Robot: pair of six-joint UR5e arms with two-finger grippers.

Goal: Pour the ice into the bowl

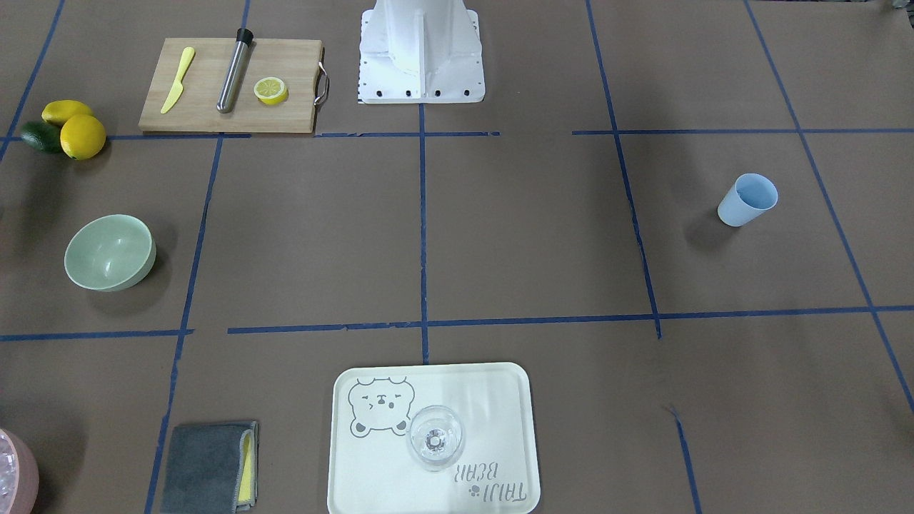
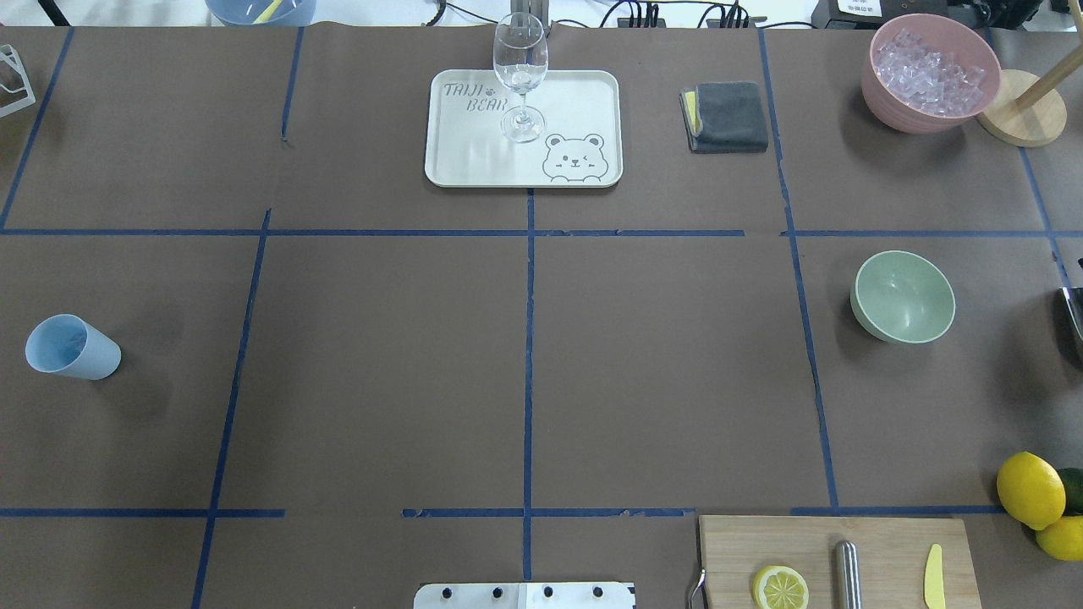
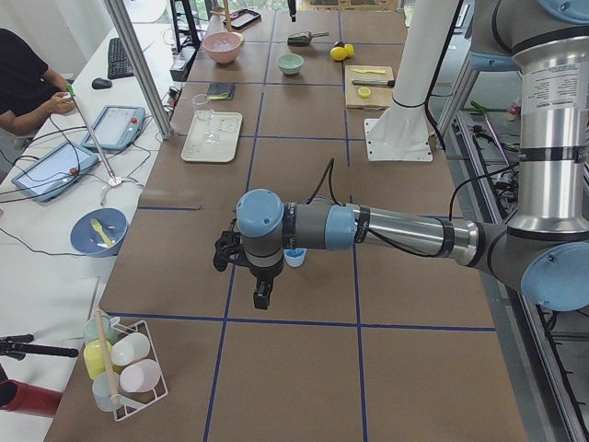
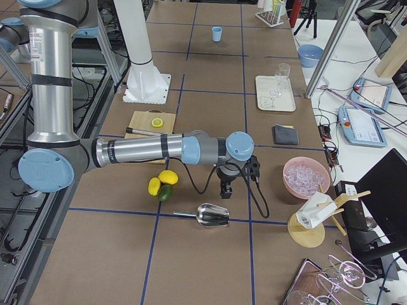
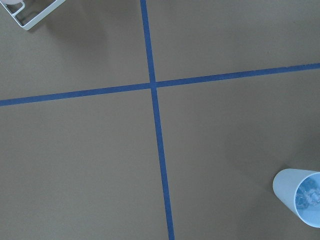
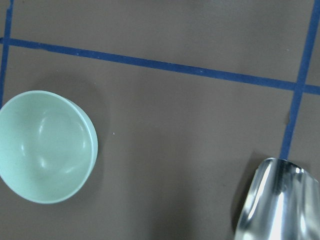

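Left pincer (image 3: 262,295), right pincer (image 4: 225,190): apart or together, cannot tell.

Ice (image 5: 310,195): sits in blue cup (image 2: 80,351), just beside left pincer.

Bowl (image 2: 904,296): sits near right pincer, well apart from left, across the bench (image 2: 525,355).

Risks:
- off-centre grip on light cup, tipping it and spilling cubes
- long carry, more chance of loss
- steep pour into glossy bowl, cubes bouncing out
- clash with right pincer near bowl

The brown counter (image 2: 381,355) is crossed by blue tape lines (image 2: 528,338); a mint-green bowl (image 2: 904,297), light blue cup (image 2: 72,348) and pink tub (image 2: 929,76) are seen.
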